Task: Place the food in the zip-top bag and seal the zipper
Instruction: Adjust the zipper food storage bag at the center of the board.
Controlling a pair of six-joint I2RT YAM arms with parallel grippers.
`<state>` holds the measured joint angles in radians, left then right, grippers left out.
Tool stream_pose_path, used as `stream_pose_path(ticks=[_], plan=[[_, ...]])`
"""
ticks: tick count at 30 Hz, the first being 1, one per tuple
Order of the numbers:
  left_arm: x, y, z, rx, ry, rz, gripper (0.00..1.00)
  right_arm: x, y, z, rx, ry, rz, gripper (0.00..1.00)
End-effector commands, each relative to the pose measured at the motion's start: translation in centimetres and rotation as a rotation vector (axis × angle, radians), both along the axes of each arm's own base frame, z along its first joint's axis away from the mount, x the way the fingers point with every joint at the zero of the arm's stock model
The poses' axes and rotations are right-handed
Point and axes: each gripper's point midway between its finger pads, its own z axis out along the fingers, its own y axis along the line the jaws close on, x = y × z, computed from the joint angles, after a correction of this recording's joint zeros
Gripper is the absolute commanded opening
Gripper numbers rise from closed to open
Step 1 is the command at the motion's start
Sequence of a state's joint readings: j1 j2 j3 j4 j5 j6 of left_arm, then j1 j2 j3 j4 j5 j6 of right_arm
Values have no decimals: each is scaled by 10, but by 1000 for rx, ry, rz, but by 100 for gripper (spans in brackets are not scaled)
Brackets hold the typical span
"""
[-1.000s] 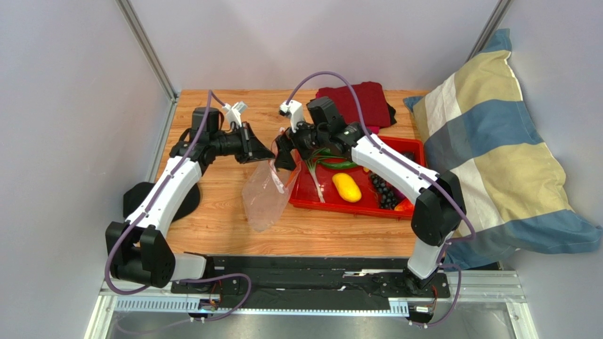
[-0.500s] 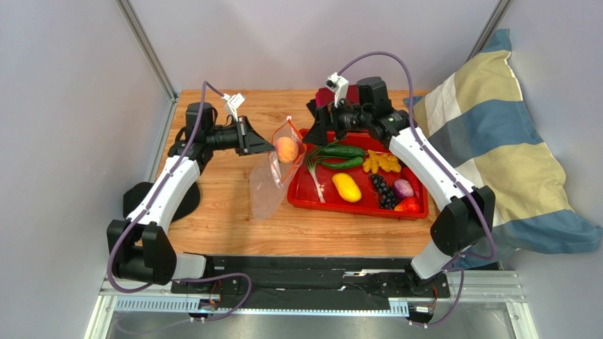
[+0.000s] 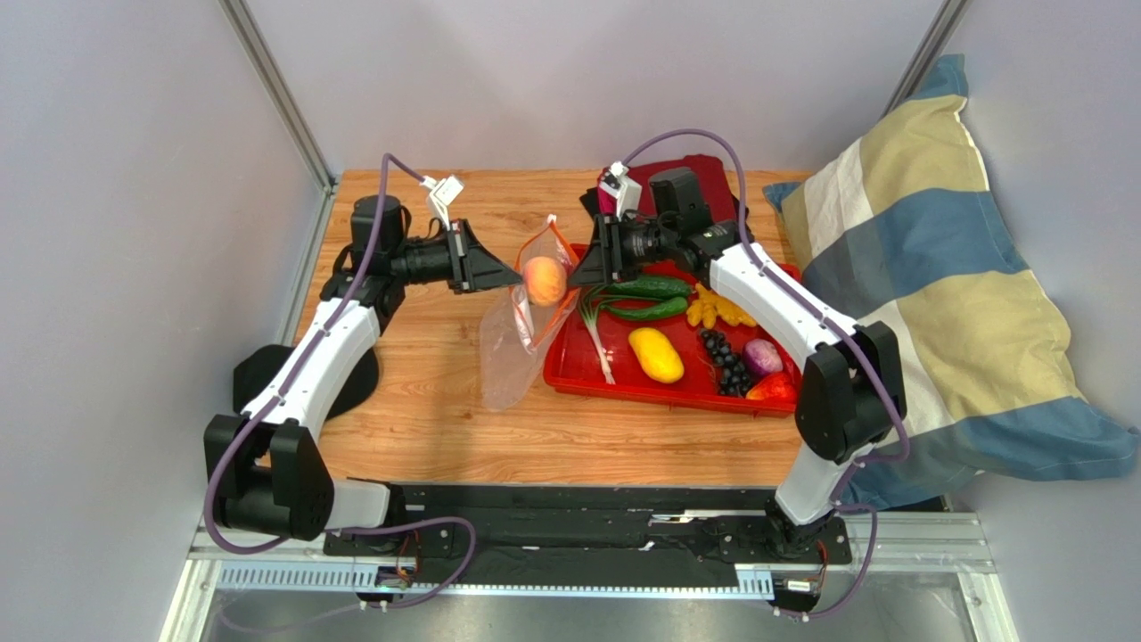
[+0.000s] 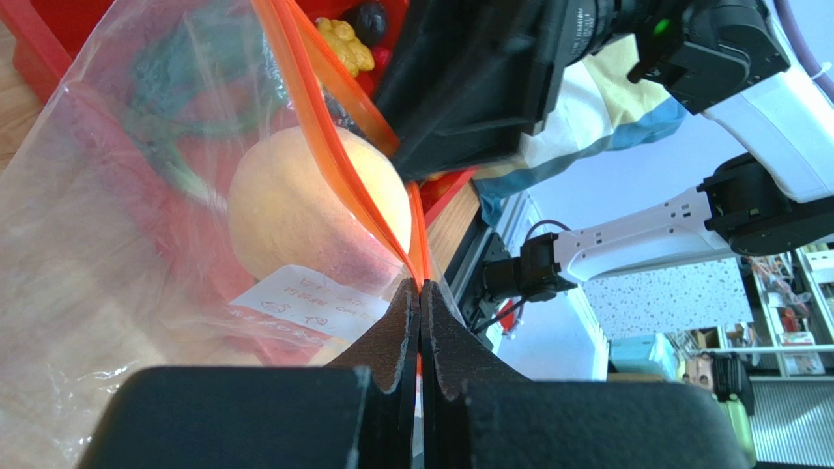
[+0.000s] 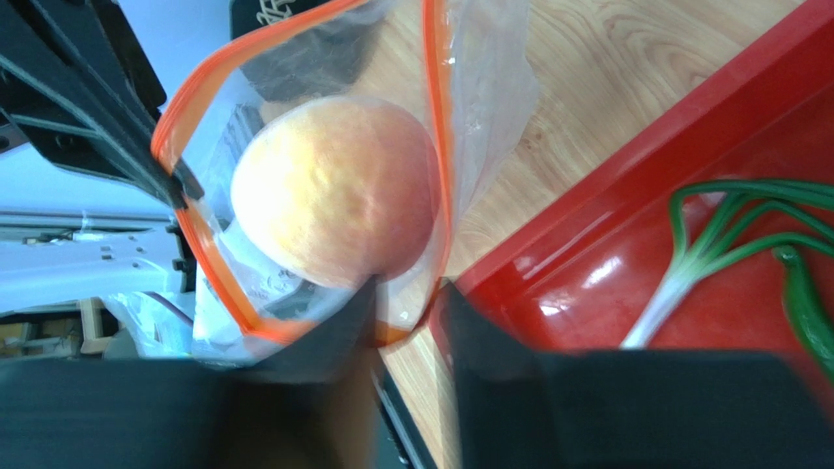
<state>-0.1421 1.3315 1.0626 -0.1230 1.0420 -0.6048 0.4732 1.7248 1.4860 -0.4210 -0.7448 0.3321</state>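
Nearest to me, the clear crinkly zip-top bag (image 3: pixel 506 361) has its lower end hanging above the wooden table (image 3: pixel 402 401), mouth lifted up, just left of the red rectangular tray (image 3: pixel 643 395). Tray front row: red piece (image 3: pixel 774 388), purple onion (image 3: pixel 762 356), dark grape bunch (image 3: pixel 726 361), yellow oval fruit (image 3: pixel 655 355). Behind those sit the knobbly yellow piece (image 3: pixel 717 310), two green cucumber-like pieces (image 3: pixel 650 288) and a spring onion toy (image 3: pixel 596 335). The pink-orange peach (image 5: pixel 333 200) sits inside the bag right at the mouth, above the white handwritten label (image 4: pixel 303 303). My left gripper (image 4: pixel 421 293) is clenched on the thin red-orange zipper strip (image 5: pixel 438 147) at one end of the mouth, fingers pressed together with the strip between. My right gripper (image 5: pixel 407 298) is at the opposite end, jaws parted, the rim of the mouth lying in the gap and one finger against the peach's side through the plastic. Mouth is spread wide, zipper unsealed. Farther back is a dark red folded cloth (image 3: pixel 697 181); a striped pillow (image 3: pixel 938 294) lies off the table's right.
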Motion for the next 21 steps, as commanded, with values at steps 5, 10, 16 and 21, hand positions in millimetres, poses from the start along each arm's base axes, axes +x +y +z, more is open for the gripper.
stream_pose_path(ticks=[5, 10, 16, 21], plan=[[10, 19, 18, 152, -127, 131, 0, -9, 12, 53, 155, -61, 85, 0], [28, 60, 13, 430, -171, 346, 0, -23, 15, 78, 175, -157, 134, 0], [24, 59, 4, 552, -177, 349, 0, -24, 35, 85, 158, -172, 182, 0], [30, 76, 9, 638, -218, 438, 0, -10, 35, 70, 103, -200, 161, 0]])
